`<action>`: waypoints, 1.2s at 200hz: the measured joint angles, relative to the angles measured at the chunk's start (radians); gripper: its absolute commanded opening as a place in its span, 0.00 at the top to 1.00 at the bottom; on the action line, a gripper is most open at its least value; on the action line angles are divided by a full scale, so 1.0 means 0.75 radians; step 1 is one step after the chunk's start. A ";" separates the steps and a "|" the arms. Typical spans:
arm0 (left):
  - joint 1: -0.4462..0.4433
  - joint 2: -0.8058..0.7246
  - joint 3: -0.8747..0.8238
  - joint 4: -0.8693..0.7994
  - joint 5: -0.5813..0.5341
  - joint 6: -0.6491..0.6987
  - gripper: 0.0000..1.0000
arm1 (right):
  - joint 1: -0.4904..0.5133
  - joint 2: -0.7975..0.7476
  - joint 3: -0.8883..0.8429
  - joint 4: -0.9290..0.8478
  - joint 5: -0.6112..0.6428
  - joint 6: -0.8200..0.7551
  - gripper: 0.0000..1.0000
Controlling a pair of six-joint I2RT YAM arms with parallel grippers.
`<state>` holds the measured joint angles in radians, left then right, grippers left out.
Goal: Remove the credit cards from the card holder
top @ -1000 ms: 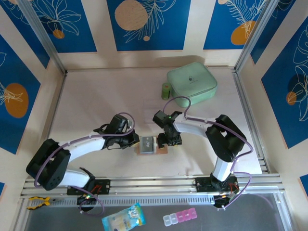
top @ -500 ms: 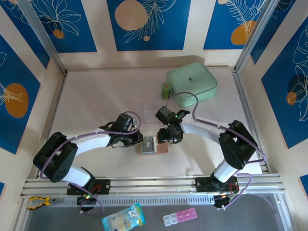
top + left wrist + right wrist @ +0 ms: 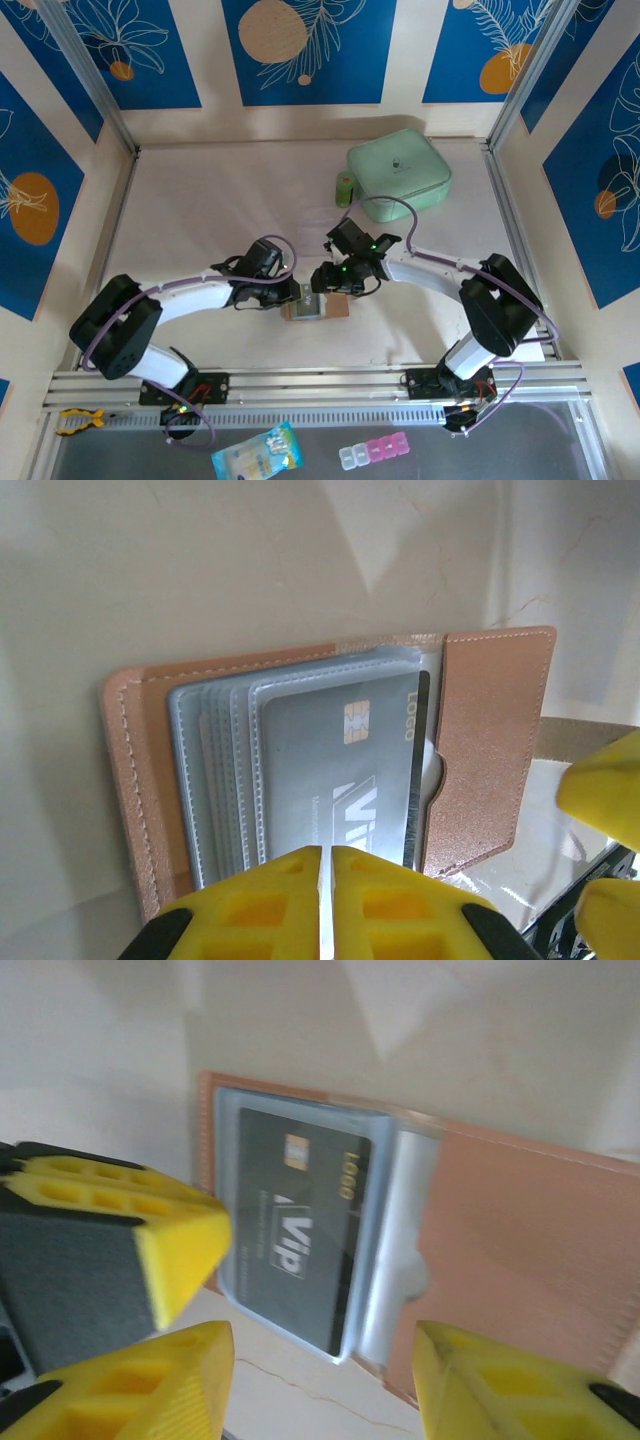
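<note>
Pale counter (image 3: 200,200), walled on three sides. Mint-green zip pouch (image 3: 399,175) lies flat near the far edge, R of ctr.

Both arms reach in from the near edge & meet over the card holder (image 3: 332,308). It lies spread open, inside up, approx mid-width & nearer the near edge than the far one, well apart from the pouch.

L claw (image 3: 292,293) is at the holder's L end. In the L wrist view its yellow fingers (image 3: 250,900) are pressed together w/ only a hairline slit, right at the holder's (image 3: 490,730) edge. Can't tell if a bit of sleeve is nipped in that slit.

R claw (image 3: 325,287) hangs low over the holder's middle. In the R wrist view it (image 3: 320,1360) is spread, w/ the edge of the sleeve stack btwn its fingers & nothing gripped.

Credit card (image 3: 330,770) is dark grey w/ a chip & pale lettering. It's tucked in the top clear sleeve of the grey-blue stack, inside the holder. Same card (image 3: 300,1230) shows in the R wrist view, beside the tan flap.

Small green roll (image 3: 345,189) stands upright just beside the pouch's L side.
</note>
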<state>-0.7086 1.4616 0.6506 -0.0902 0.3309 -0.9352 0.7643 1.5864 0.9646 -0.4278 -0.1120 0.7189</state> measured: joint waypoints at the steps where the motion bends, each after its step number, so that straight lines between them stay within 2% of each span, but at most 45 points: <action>1: -0.001 0.001 0.000 0.001 0.000 0.000 0.89 | 0.000 0.003 -0.001 0.008 -0.006 0.001 0.51; 41: -0.012 0.030 0.004 -0.020 -0.015 -0.001 0.91 | -0.008 0.079 -0.044 0.166 -0.113 0.031 0.56; 110: -0.014 0.040 0.017 -0.042 -0.034 0.001 0.93 | -0.024 0.134 -0.063 0.268 -0.197 0.054 0.61; 240: -0.016 0.043 0.017 -0.041 -0.035 0.000 0.93 | -0.036 0.173 -0.080 0.267 -0.184 0.054 0.66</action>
<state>-0.7208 1.4940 0.6632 -0.1211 0.3050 -0.9352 0.7372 1.7161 0.9047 -0.2279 -0.2497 0.7593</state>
